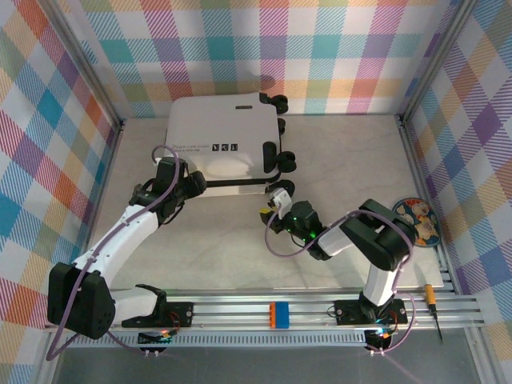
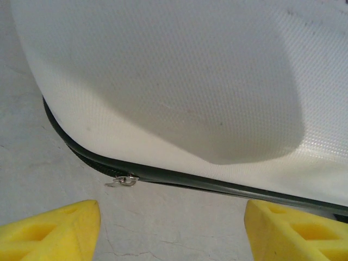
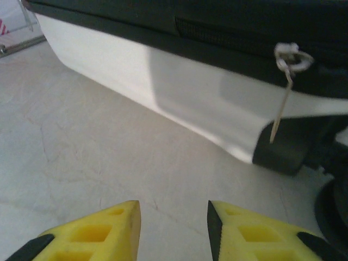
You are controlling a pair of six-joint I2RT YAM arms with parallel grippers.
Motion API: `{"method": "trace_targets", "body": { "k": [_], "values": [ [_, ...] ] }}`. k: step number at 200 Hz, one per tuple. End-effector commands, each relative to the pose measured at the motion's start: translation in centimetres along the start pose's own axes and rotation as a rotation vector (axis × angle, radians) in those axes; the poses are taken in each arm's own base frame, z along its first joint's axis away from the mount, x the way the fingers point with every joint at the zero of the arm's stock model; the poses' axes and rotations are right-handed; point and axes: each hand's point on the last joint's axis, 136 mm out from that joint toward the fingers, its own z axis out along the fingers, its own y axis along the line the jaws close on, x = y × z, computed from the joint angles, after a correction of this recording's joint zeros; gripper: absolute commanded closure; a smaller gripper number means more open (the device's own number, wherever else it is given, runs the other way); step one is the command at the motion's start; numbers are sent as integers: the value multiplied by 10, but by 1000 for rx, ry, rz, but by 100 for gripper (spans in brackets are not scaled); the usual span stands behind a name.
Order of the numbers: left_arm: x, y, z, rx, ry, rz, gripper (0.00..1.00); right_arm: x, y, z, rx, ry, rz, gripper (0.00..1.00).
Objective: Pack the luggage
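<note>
While the luggage [image 1: 224, 140] lies flat and shut at the far middle of the tabletop [image 1: 344, 168], with its wheels toward the right, both arms reach to its near edge. At the near-left corner, the left gripper [image 2: 171, 217] stands wide apart with nothing between its yellow fingers [image 2: 54, 231], facing the white shell and a small metal zipper pull [image 2: 122, 181] on the dark seam. Near the near-right corner, the right gripper [image 3: 174, 217] is parted more narrowly, also empty, low over the tabletop, where a second zipper pull [image 3: 285, 81] hangs beside a black wheel [image 3: 283, 155].
</note>
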Motion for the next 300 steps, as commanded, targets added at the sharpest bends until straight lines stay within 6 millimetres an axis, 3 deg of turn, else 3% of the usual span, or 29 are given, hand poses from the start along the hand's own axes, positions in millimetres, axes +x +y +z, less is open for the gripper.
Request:
{"method": "trace_targets", "body": {
  "k": [1,86,126,218,257,300],
  "values": [
    [0,-7,-1,37,-11,-12,30,-50,0,9,23,-195,-18,62],
    [-5,-21,3,93,-27,-6,31,-64,-8,32,68,-167,-21,62],
    [-6,-26,-3,116,-32,-4,32,-66,-23,35,112,-142,26,65],
    [-11,-20,-23,115,-71,0,32,-43,-35,36,162,-45,111,64],
    [-12,-22,-27,126,-74,1,32,-45,-40,38,194,-42,128,66],
    [-15,-20,-30,122,-89,-1,32,-31,-45,24,220,-45,153,67]
  ]
}}
